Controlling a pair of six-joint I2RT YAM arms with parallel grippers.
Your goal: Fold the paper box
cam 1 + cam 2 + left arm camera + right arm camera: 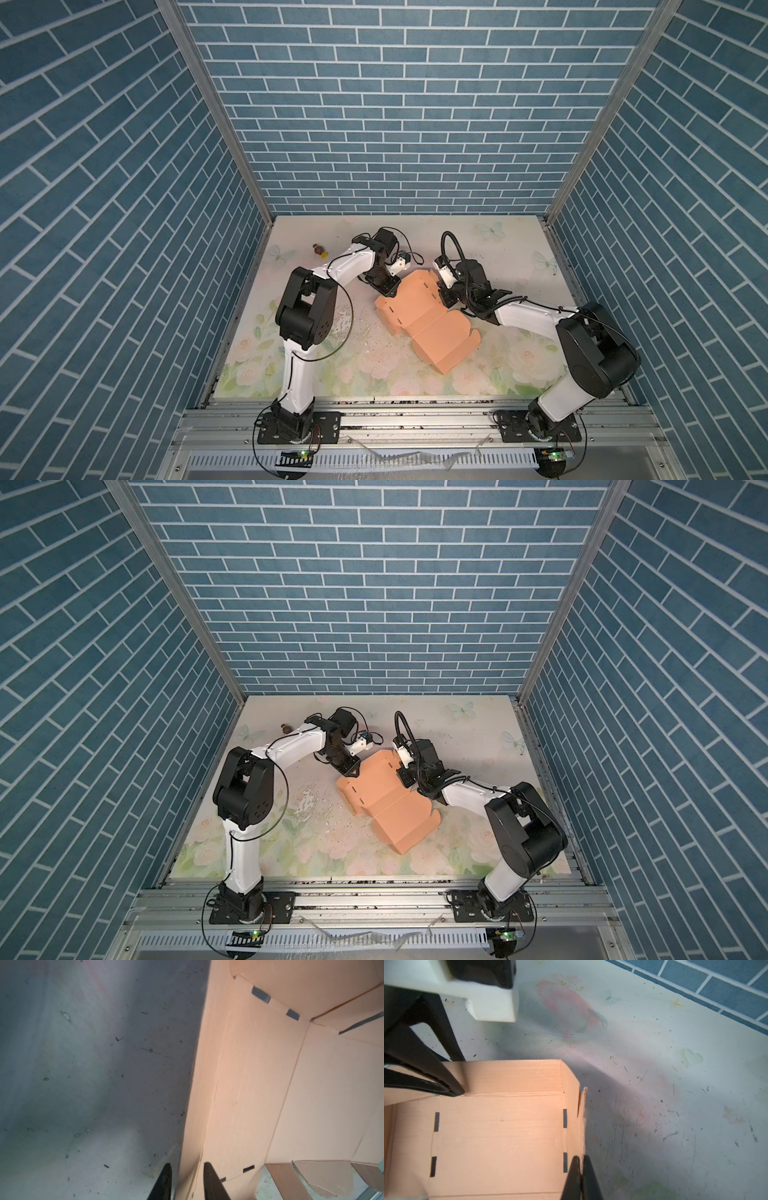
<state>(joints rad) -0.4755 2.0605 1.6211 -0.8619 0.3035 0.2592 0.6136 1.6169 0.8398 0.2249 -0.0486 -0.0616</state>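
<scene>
Far left, toward the back: tiny brown-and-yellow object [319, 250], rounded, alone on the table [519, 257], a pale floral print, scuffed, with a flaked patch left of centre. Next, left gripper [187, 1180]: black tapered fingers apart, straddling the raised far-left wall of the box [419, 320], a sliver of table showing between one finger and the card. Mid-table, lying askew: box of matte peach cardboard, faintly ribbed, with scored creases and dark rectangular slots; far half with walls up, near half lying open with curved tabs. Right of that, right gripper [581, 1178]: jaws together, clamped on the thin edge of the box's right wall.
</scene>
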